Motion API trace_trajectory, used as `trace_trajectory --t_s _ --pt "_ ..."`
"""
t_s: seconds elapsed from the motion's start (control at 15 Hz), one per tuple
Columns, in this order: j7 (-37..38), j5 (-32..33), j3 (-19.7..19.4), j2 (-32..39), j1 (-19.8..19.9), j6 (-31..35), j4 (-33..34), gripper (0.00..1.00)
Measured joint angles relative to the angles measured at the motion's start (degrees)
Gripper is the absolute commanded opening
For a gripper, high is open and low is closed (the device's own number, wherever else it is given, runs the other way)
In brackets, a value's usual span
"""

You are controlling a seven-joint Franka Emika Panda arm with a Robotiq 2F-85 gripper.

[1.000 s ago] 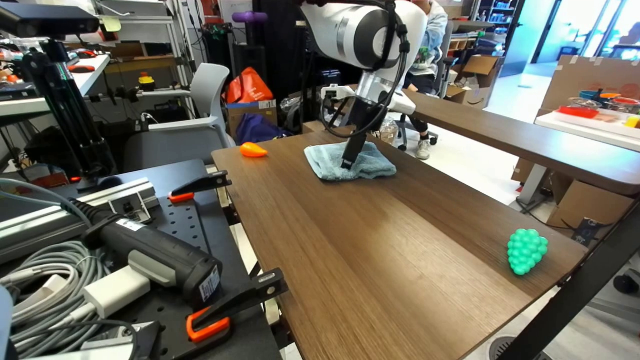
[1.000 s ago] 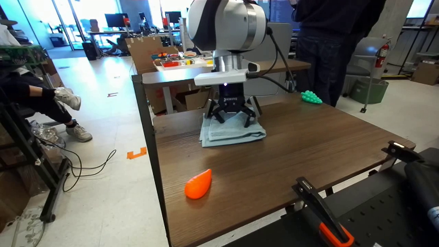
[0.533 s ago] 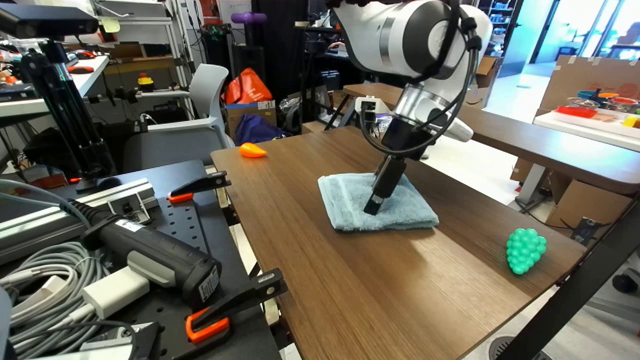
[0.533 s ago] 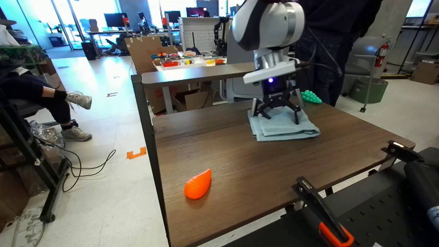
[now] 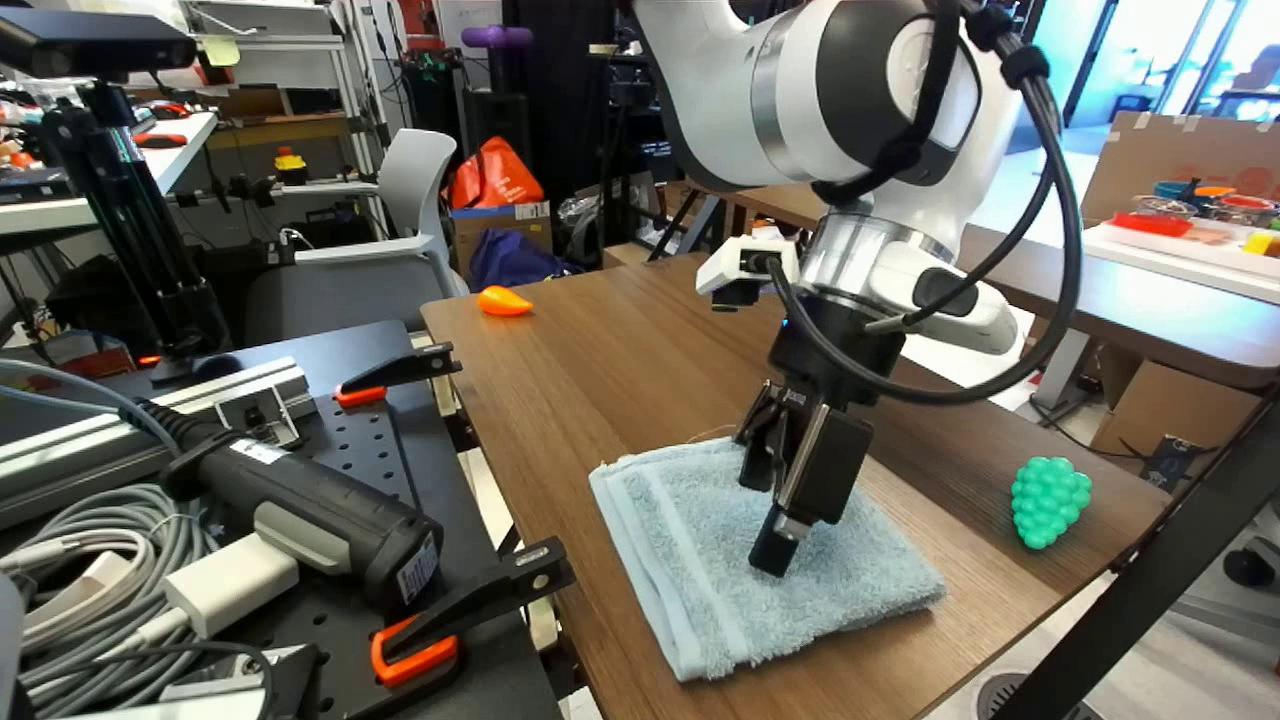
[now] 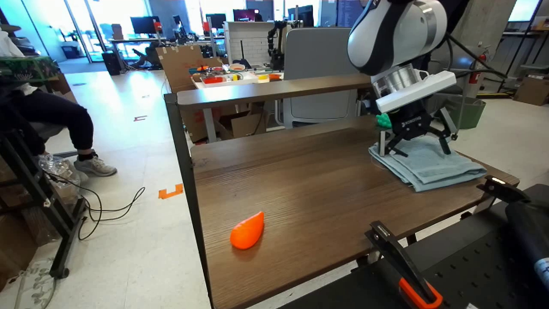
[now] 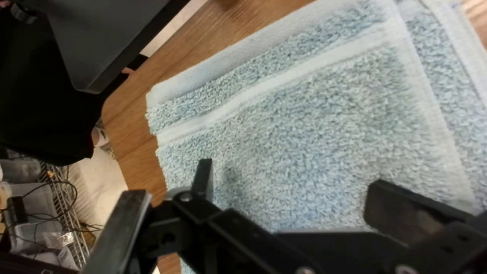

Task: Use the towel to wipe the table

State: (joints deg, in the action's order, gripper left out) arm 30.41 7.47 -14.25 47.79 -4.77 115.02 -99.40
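Over the towel (image 6: 434, 168), the end effector (image 6: 424, 151) reads ROBOTIQ

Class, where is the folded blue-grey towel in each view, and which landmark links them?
In an exterior view: the towel, low, just right of centre.
In an exterior view: the towel, at the right, around mid-height.
In the wrist view: the towel, across the centre and right.
Shared landmark: the spread fingers over it.
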Motion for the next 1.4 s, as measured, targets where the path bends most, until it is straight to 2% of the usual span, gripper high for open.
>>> trace_trajectory --t_s 0.27,0.47,0.6,1.07,1.4 --pt "-3.08 2.72 0.85 -3.3 -0.61 5.44 -6.85 1.0" --pt "-6.69 1.92 4.24 -4.33 -0.74 5.77 -8.56 1.0" --pt "-8.05 -1.5 7.19 -4.41 -0.35 5.68 -7.99 1.0" --pt "-9.04 -16.69 15.24 -1.12 0.35 2.94 2.89 1.0" --pt "-4.95 -18.77 16.52 3.6 -1.95 1.17 11.58 1.0"
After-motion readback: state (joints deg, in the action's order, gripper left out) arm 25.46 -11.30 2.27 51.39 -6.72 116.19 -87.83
